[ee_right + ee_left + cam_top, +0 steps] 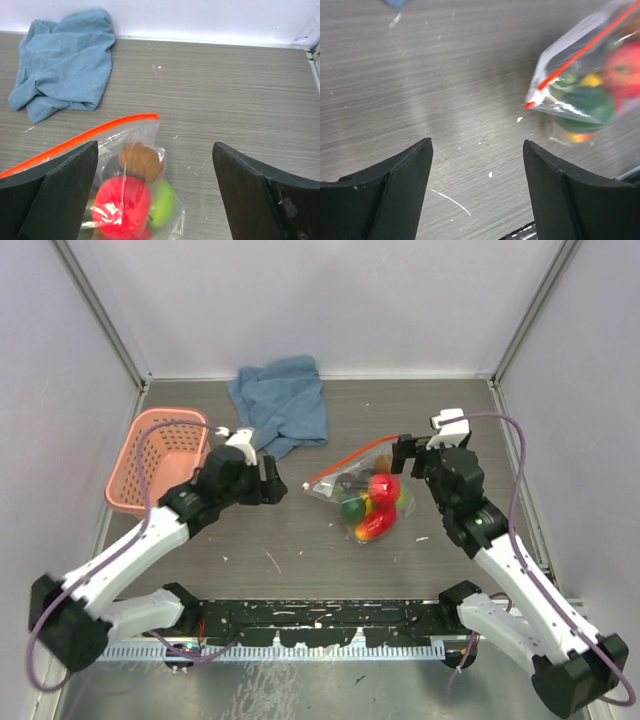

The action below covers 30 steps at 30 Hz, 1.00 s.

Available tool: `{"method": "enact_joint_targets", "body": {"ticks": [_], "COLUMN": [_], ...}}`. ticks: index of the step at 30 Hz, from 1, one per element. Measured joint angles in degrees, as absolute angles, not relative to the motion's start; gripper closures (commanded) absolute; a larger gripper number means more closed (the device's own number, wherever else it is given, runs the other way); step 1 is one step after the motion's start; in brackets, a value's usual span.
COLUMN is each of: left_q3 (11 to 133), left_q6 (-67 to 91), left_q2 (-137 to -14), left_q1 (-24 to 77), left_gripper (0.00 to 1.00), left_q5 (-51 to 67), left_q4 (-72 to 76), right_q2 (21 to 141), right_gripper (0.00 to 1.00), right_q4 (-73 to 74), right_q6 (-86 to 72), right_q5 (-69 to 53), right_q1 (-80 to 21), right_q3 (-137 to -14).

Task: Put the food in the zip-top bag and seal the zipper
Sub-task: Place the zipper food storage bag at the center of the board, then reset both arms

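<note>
Top view alone shows basket (122,480) left of bag (325,487); wrist views show left claw (477,150), right claw (155,150) wide, empty.

Grey wood-grain table (300,545) carrying a clear zip-top bag (330,485); pink basket (170,417) well left of the bag, blue cloth (285,400) behind-left of it.
</note>
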State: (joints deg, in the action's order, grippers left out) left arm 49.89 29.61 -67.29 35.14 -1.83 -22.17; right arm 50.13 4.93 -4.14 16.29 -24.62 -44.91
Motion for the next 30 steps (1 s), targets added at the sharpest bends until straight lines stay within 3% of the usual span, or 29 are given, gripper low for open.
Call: {"method": "enact_joint_targets", "body": {"ticks": [9, 19, 30], "left_q3": [51.0, 53.5, 51.0], "left_q6": [28.9, 25.6, 24.8], "left_q2": [-42.8, -24.5, -16.0], "left_q1": [35.1, 35.1, 35.1], "left_gripper": [0.0, 0.02, 0.02], "left_q5": [-9.7, -19.0, -26.4], "left_q4": [-30.0, -40.1, -41.9], "right_q2": [32.8, 17.4, 15.6], "right_gripper": [0.0, 0.0, 0.0], "right_q4": [12.7, 15.6, 16.2], "right_q6": [-8.3, -14.7, -16.7], "right_q5": [22.5, 25.5, 27.1], "right_q1": [-24.6, -24.6, -24.6], "right_q3": [-43.6, -37.5, -35.2]}}
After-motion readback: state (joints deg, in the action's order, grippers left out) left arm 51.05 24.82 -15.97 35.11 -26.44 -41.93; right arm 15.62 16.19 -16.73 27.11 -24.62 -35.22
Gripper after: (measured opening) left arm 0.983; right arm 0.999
